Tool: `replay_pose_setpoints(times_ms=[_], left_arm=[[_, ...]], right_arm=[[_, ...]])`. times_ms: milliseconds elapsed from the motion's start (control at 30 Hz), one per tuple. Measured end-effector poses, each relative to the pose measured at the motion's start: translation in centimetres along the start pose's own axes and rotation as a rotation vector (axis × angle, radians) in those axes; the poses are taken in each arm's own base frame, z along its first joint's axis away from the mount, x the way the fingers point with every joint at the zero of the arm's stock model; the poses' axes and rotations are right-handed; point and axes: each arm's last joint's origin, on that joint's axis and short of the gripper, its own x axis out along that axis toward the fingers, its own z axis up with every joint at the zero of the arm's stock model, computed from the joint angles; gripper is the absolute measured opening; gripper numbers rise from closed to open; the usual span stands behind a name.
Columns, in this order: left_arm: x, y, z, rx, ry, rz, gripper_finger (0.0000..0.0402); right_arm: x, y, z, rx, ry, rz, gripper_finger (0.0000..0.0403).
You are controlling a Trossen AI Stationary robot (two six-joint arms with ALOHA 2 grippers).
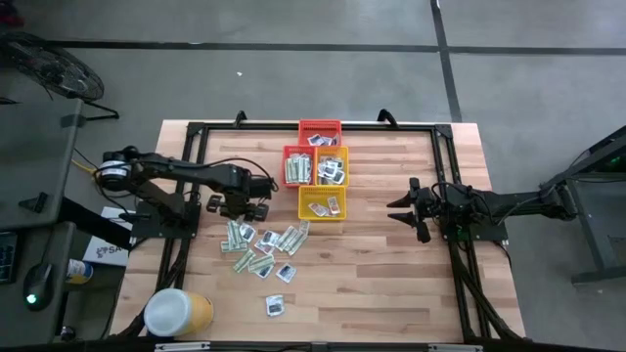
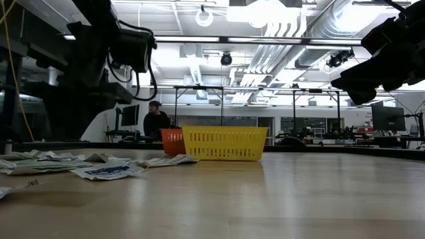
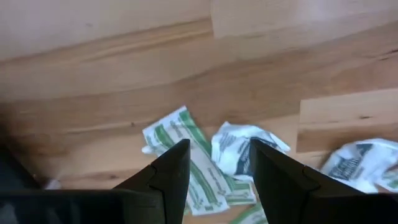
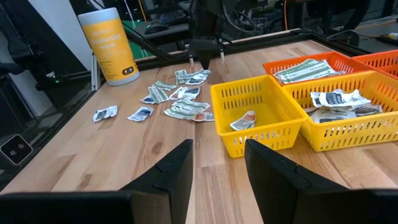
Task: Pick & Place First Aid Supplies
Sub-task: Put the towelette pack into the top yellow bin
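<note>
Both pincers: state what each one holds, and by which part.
Nothing is held. The left pincer hangs open above the loose packets; the right pincer waits open over bare table, beside the baskets.

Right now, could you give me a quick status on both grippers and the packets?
Left gripper open above loose packets. Right gripper open, empty, beside the near yellow basket. Nothing in the way.

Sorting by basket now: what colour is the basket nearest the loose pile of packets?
Yellow; clearest in the right wrist view, with packets inside.
</note>
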Motion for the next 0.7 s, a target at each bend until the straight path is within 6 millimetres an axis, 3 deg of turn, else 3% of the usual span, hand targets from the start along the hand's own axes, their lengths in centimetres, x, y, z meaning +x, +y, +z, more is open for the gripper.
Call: replay_pose_setpoints(times_ms=[700], left_arm=[[2.4,-1.5,0.4,0.192,0.032,0.016,0.0161]], right_arm=[[0.0,0.0,0.0,0.0,0.0,0.0,0.0139]])
